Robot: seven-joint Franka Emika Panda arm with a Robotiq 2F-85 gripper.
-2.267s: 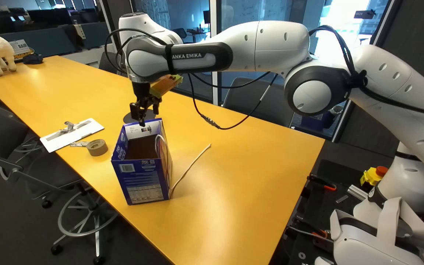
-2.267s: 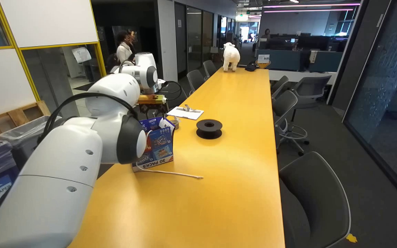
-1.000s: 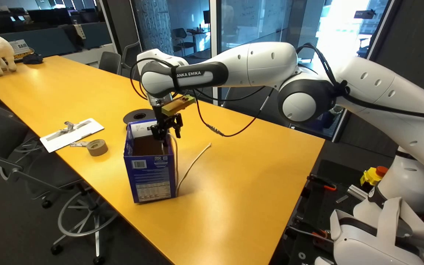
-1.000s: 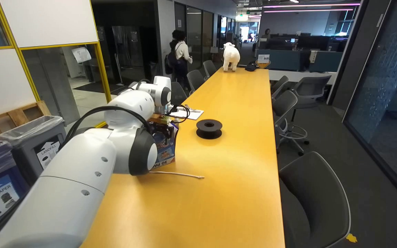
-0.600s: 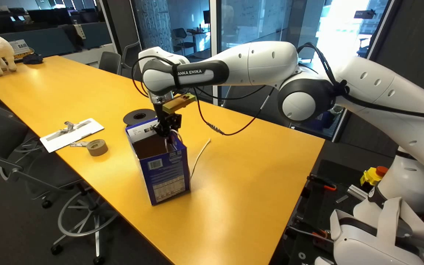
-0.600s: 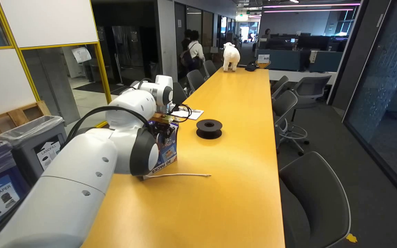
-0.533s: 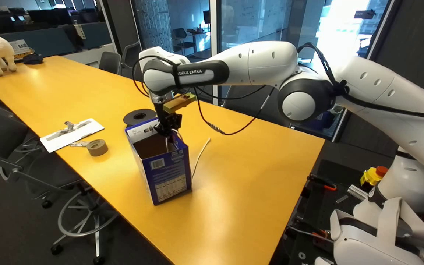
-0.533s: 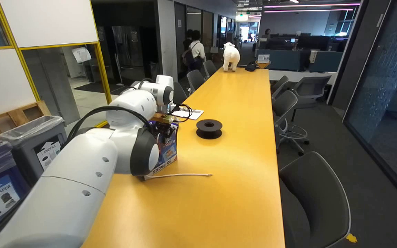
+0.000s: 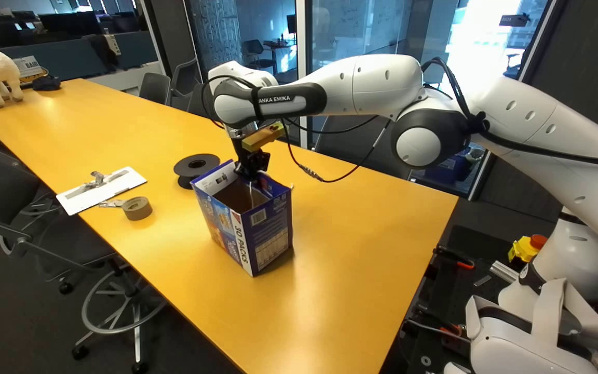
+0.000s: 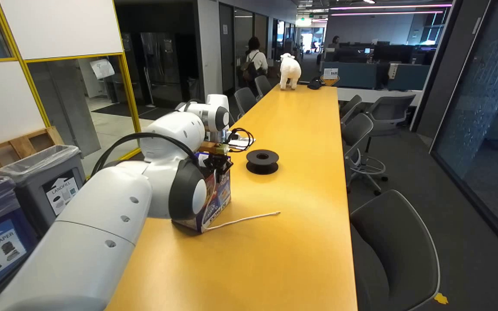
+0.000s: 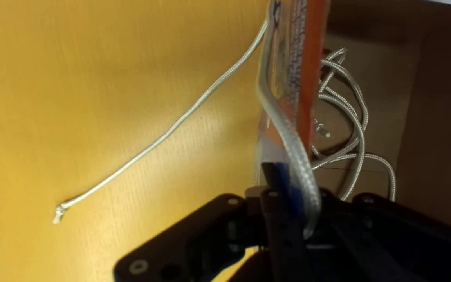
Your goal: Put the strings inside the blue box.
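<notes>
One gripper (image 9: pixel 251 175) pinches one wall of one blue box (image 9: pixel 257 234), strings (image 11: pixel 361 143) inside, one knotted end (image 11: pixel 60 210) outside.

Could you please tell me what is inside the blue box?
In the wrist view, loops of the strings lie inside the blue box; whatever one wall and the gripper cover cannot be seen.

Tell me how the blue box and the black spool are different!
The blue box is tall with flat sides; the black spool is low and round. The box has words and pictures printed on it; the spool looks plain. White strings lie inside the box; none show on the spool. Both have an opening on top.
</notes>
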